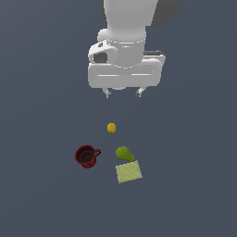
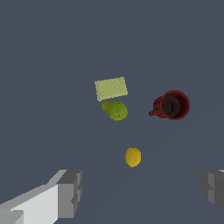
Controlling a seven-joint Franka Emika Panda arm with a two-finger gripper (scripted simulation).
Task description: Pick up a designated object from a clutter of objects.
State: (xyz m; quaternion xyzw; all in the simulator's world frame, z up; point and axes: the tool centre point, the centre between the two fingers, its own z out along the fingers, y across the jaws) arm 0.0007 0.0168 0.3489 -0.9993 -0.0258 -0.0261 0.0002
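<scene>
In the exterior view the white two-fingered gripper hangs with fingers spread and nothing between them, above the small yellow ball; farther on the rounded green pear-shaped fruit touches the flat pale-green square pad, the dark red mug apart at the exterior view's left. In the wrist view the grey fingertips stand wide apart, the ball nearest ahead, the pear beyond it against the pad, the mug off to one side.

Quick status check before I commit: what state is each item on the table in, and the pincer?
pincer: open, empty, raised above the objects
green pear-shaped fruit: lying on its side, ungrasped, right next to the pale-green pad
dark red mug: upright, opening up, nothing visible inside
yellow ball: resting free, apart from the others
pale-green square pad: lying flat
</scene>
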